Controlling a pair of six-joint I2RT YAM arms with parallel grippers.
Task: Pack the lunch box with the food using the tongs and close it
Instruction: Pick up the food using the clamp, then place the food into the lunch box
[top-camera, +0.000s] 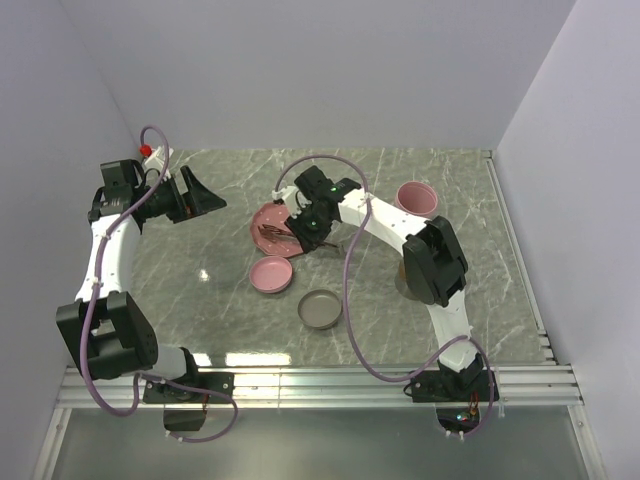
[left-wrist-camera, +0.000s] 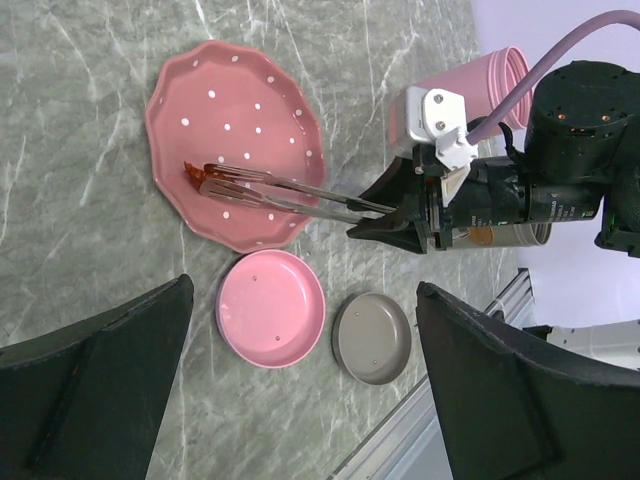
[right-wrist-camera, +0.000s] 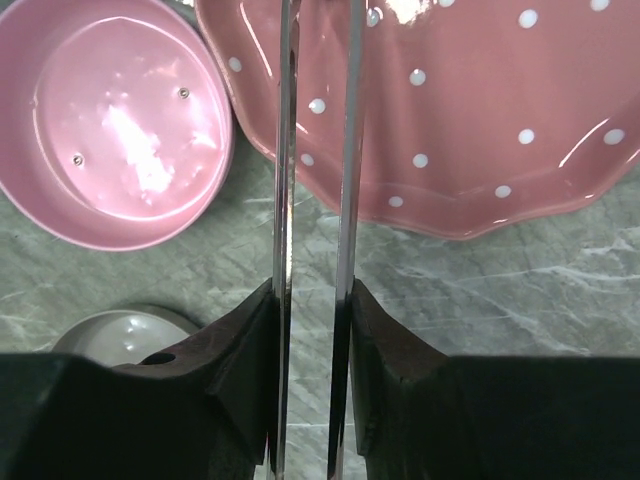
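Observation:
My right gripper (right-wrist-camera: 312, 300) is shut on the silver tongs (right-wrist-camera: 285, 150), one slim arm against each finger. In the left wrist view the tongs (left-wrist-camera: 290, 190) reach over the pink dotted plate (left-wrist-camera: 230, 100), and their tips pinch a red sausage (left-wrist-camera: 195, 172). The pink tub (top-camera: 415, 197) stands upright at the back right. The olive-grey tub (left-wrist-camera: 515, 235) is mostly hidden behind my right arm. The pink lid (top-camera: 271, 274) and the grey lid (top-camera: 320, 309) lie side by side in front of the plate. My left gripper (top-camera: 205, 200) hangs open and holds nothing, off to the left of the plate.
The right arm's forearm (top-camera: 385, 225) stretches from the right across the middle towards the plate (top-camera: 262, 215). A metal rail (top-camera: 320, 385) runs along the near table edge. White walls close in the left, back and right sides.

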